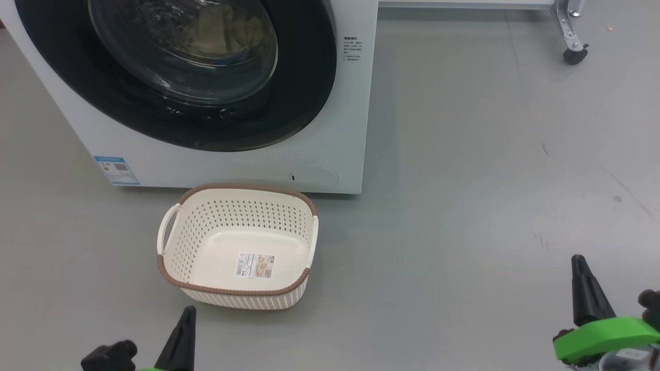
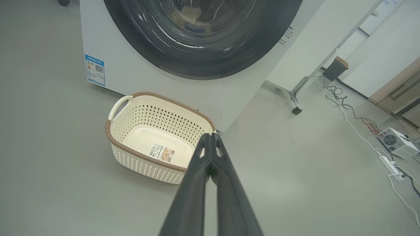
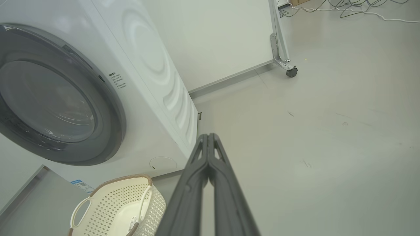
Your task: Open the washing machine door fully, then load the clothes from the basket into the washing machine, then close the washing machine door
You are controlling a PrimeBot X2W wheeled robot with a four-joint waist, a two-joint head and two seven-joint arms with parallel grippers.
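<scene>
Our left gripper (image 1: 187, 315) sits low at the near edge, fingers pressed together, its tip near the basket (image 1: 237, 291) and its front rim. Our right gripper (image 1: 579, 264), likewise pressed together, stands well apart to the right over open floor (image 1: 464, 216). The basket sits just before the washing machine (image 1: 353, 129). The door (image 1: 309, 103) lies flush, with the clothes (image 1: 221, 31) behind its glass.

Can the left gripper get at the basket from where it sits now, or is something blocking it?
Probably yes. The left gripper sits just short of the basket's near wall, with bare floor between them. Its jaws are shut, so they must open before gripping.
</scene>
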